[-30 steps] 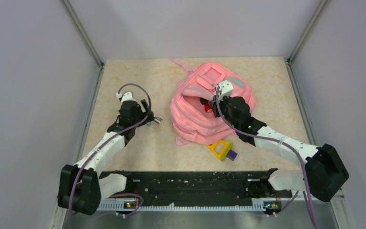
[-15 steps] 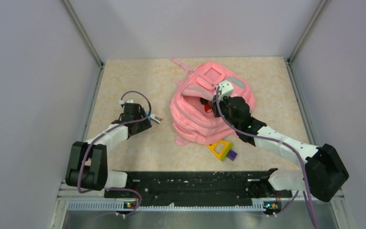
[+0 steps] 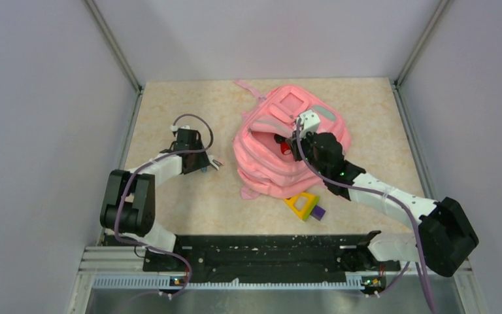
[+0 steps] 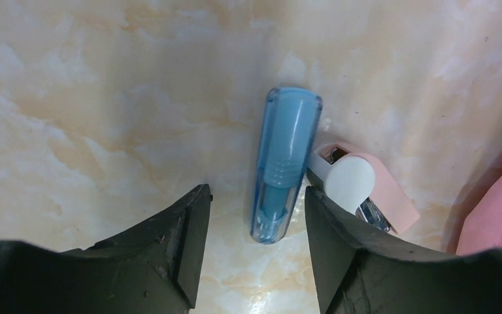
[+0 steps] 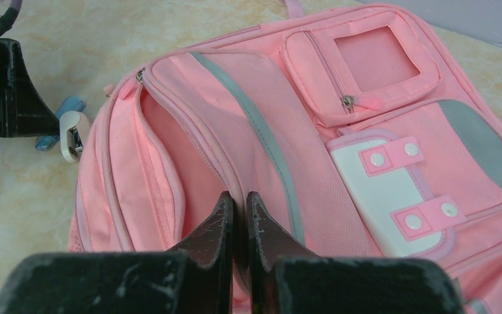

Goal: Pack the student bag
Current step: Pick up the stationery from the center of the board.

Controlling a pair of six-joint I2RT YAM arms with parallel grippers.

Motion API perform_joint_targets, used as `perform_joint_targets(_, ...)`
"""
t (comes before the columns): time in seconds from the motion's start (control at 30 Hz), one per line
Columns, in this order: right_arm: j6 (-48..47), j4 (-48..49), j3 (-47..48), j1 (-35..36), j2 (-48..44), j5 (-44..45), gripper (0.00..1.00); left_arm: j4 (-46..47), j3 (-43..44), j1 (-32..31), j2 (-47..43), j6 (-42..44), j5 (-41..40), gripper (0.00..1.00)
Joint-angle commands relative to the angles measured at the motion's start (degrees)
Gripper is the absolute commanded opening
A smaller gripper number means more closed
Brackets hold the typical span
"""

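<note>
Bag: I count one pink bag [image 3: 271, 167]. It lies front-up on the bench [image 3: 170, 104], right of centre toward the far side, with its main compartment gaping.
Inside the bag: one red thing [image 3: 286, 149] and one dark thing [image 3: 278, 138] show in the opening. I cannot tell what they are.
Left tool: the left tool [image 4: 255, 203] is down at the bench, left of the bag. Its jaws are apart, one finger on each side of the pen, and there is a clear gap on one side.
Pen: one blue translucent pen [image 4: 284, 163] lies flat between those fingers.
Pink-white item: one pink-white item [image 4: 366, 190] sits just beside the pen and seems to touch it. It lies between the pen and the bag.
Right tool: the right tool [image 5: 238, 204] has its jaws closed together at the rim of the bag's opening. I cannot tell whether fabric is pinched.
Near edge of bag: one yellow triangle [image 3: 295, 204] with one purple block [image 3: 317, 212] against it, both on the bench.
</note>
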Motion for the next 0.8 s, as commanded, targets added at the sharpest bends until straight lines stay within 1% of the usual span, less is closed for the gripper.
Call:
perform_joint_targets(0.0,0.2,5.1,0.4,-0.2,-1.1,2.4,0.00,-1.9,3.7,-2.3,3.0,1.8,-2.9,0.59)
perform_joint_targets(0.1,0.4,5.2,0.4,-0.2,-1.0,2.0,0.00,-5.1,6.3,-5.0,4.4,2.4,-8.0,0.55)
perform_joint_targets(0.2,0.7,5.6,0.2,-0.2,-1.0,1.8,0.00,-5.6,7.1,-5.7,5.7,2.3,-8.4,0.50)
perform_joint_targets(0.3,0.8,5.4,0.2,-0.2,-1.0,1.6,0.00,-8.1,8.6,-5.7,8.0,1.6,-9.0,0.45)
perform_joint_targets(0.37,0.8,5.5,-0.1,-0.2,-1.3,1.6,0.00,-8.5,8.9,-5.7,9.2,1.1,-8.3,0.39)
perform_joint_targets(0.47,0.7,5.4,-0.5,-0.3,-1.9,2.0,0.00,-8.0,8.1,-5.7,9.4,-0.1,-8.0,0.28)
perform_joint_targets(0.57,0.6,5.2,-0.8,-0.2,-2.3,2.1,0.00,-6.8,6.3,-5.7,7.1,-0.9,-8.0,0.20)
perform_joint_targets(0.67,0.7,5.1,-0.9,-0.2,-2.6,2.1,0.00,-6.2,4.3,-5.7,2.5,-1.0,-9.1,0.13)
perform_joint_targets(0.77,0.7,4.7,-0.7,-0.3,-3.1,2.0,0.00,-6.2,2.4,-5.7,-4.4,-1.0,-9.0,0.12)
